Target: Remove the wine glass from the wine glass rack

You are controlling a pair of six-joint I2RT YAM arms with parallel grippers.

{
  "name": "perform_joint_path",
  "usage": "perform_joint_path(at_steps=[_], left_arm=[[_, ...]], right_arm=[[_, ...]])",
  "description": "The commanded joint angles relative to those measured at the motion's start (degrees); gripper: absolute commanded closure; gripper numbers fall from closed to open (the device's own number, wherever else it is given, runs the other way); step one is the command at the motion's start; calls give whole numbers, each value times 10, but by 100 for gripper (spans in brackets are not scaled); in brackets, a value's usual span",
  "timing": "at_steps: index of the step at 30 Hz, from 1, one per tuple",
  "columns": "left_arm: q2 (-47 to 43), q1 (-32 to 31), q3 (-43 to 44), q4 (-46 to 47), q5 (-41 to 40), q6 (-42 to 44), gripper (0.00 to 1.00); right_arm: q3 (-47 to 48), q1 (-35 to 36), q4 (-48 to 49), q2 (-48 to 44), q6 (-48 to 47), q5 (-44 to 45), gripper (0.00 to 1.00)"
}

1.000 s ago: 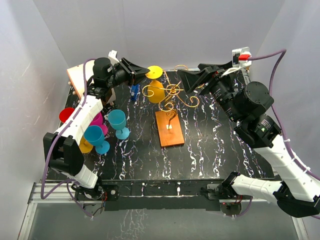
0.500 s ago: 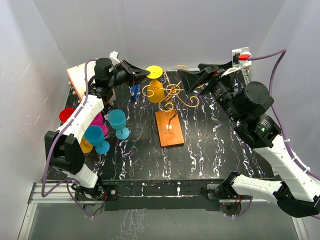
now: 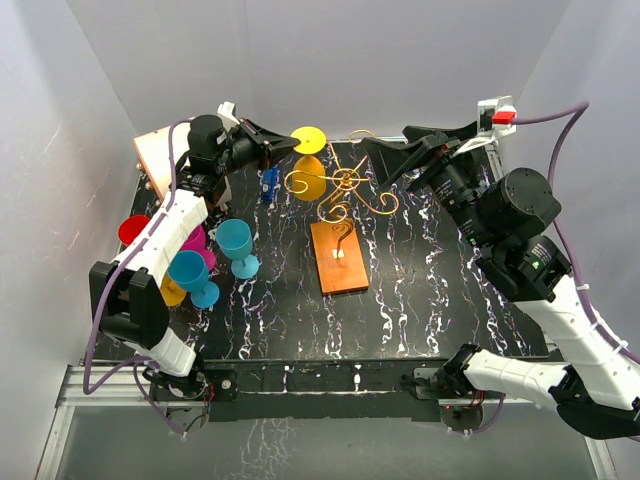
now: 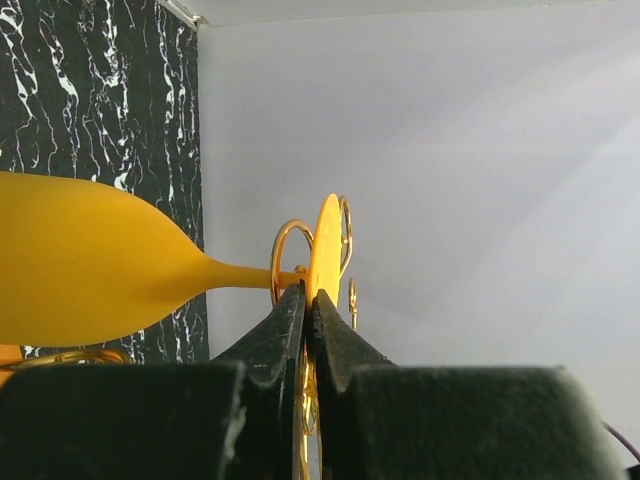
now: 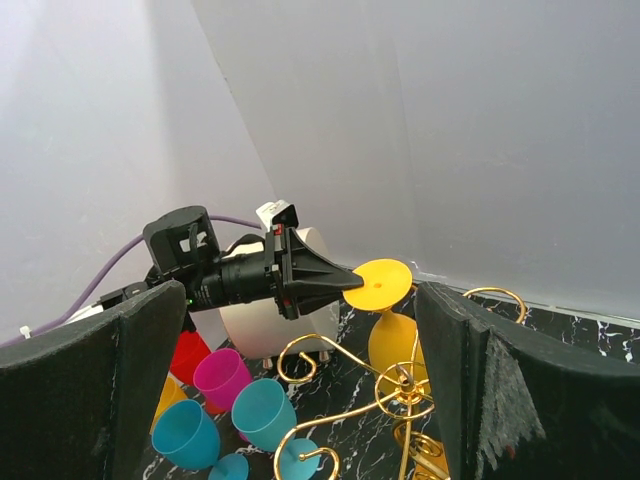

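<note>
A yellow wine glass (image 3: pixel 311 180) hangs upside down from the gold wire wine glass rack (image 3: pixel 346 182), which stands on an orange-brown wooden base (image 3: pixel 338 256). My left gripper (image 3: pixel 291 146) is shut on the rim of the glass's round foot (image 3: pixel 309 139). The left wrist view shows both fingertips (image 4: pixel 292 300) pinching the foot (image 4: pixel 327 240), with the bowl (image 4: pixel 80 260) to the left. My right gripper (image 3: pixel 386 152) hovers open just right of the rack's top, holding nothing. The right wrist view looks between its fingers (image 5: pixel 470 370) at the glass (image 5: pixel 392 345) and the rack (image 5: pixel 405 382).
Two teal glasses (image 3: pixel 238 245) (image 3: pixel 190 272) stand at the left beside a magenta cup (image 3: pixel 198 242), a red cup (image 3: pixel 132 229) and a yellow cup (image 3: pixel 171 293). A white cylinder (image 5: pixel 262 325) sits behind the left arm. A small blue object (image 3: pixel 268 183) is left of the rack. White walls enclose the table.
My left gripper has closed onto the foot of the yellow glass. The right arm has shifted slightly up and to the right, still open.
</note>
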Motion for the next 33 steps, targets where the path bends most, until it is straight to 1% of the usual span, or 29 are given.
perform_joint_path(at_steps=[1,18,33], left_arm=[[-20,-5,34,17,5,-10,100],[26,-30,88,-5,3,-5,100],[50,-37,105,-6,12,2,100]], right_arm=[[0,-1,28,-5,3,0,2],[-1,-1,24,-14,2,5,2],[0,-1,23,-12,2,6,2]])
